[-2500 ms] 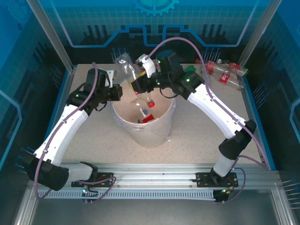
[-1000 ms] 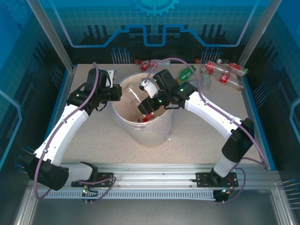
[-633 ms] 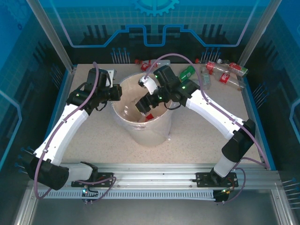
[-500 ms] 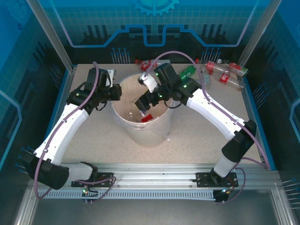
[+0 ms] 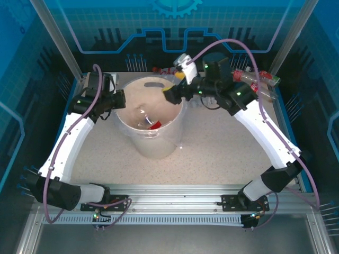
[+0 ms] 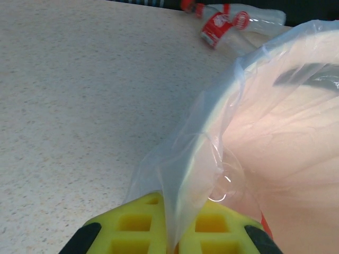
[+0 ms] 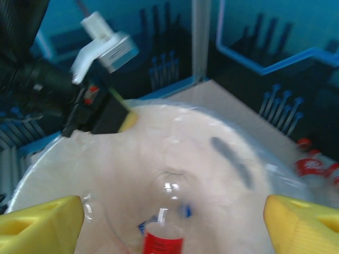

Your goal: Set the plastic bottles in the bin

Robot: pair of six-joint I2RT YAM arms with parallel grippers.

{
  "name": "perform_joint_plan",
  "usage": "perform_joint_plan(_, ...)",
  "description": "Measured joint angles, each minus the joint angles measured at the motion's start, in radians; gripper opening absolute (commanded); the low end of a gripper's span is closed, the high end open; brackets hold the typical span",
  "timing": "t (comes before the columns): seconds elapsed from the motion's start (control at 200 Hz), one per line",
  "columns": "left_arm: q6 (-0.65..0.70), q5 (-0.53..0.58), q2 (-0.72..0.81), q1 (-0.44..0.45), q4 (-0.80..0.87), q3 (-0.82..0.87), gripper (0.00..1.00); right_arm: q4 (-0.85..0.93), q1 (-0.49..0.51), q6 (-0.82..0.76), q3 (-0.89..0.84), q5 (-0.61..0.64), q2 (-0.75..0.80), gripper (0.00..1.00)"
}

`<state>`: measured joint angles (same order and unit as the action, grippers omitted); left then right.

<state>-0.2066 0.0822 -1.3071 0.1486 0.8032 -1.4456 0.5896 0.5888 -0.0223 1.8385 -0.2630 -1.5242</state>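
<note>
The bin (image 5: 150,138), cream-white with a clear bag liner, stands left of the table's middle. My left gripper (image 5: 118,100) is shut on its left rim, and the yellow pads (image 6: 132,230) pinch rim and liner (image 6: 196,153). My right gripper (image 5: 175,87) hovers open above the bin's far right rim, fingertips (image 7: 42,222) wide apart with nothing between them. Plastic bottles lie at the bottom of the bin (image 7: 222,174), one with a red label (image 7: 164,241). More red-labelled plastic bottles (image 5: 257,83) lie at the back right of the table.
Two more bottles lie at the table's far edge behind the bin, also seen as red-labelled bottles (image 6: 228,20) in the left wrist view. Blue enclosure walls (image 5: 296,47) ring the table. Speckled tabletop (image 5: 222,153) lies bare in front of the bin.
My right gripper opened inside the bin, left a bottle there, then rose and drew back to the far right rim. The left arm shifted the bin slightly left.
</note>
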Motion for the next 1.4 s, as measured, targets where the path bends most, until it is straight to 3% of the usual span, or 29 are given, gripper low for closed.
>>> perform_joint_plan(0.155,0.007,0.003,0.014,-0.092,0.017,0.001,0.0,-0.072,-0.12,0.034,-0.01,-0.011,-0.023,0.9)
perform_joint_plan(0.3,0.026,0.02,0.049,-0.154,0.038,0.003,0.0,-0.136,-0.199,0.066,-0.008,-0.027,-0.148,0.93)
perform_joint_plan(0.505,0.029,0.022,0.081,-0.196,0.04,0.03,0.0,-0.126,-0.232,0.068,0.182,0.018,-0.518,1.0)
perform_joint_plan(0.815,0.029,-0.001,0.084,-0.2,0.058,0.047,0.0,-0.035,-0.232,0.071,0.58,0.137,-0.99,1.0)
perform_joint_plan(1.401,0.025,-0.023,0.085,-0.2,0.04,0.061,0.0,-0.034,-0.232,0.185,0.774,0.168,-1.264,1.0)
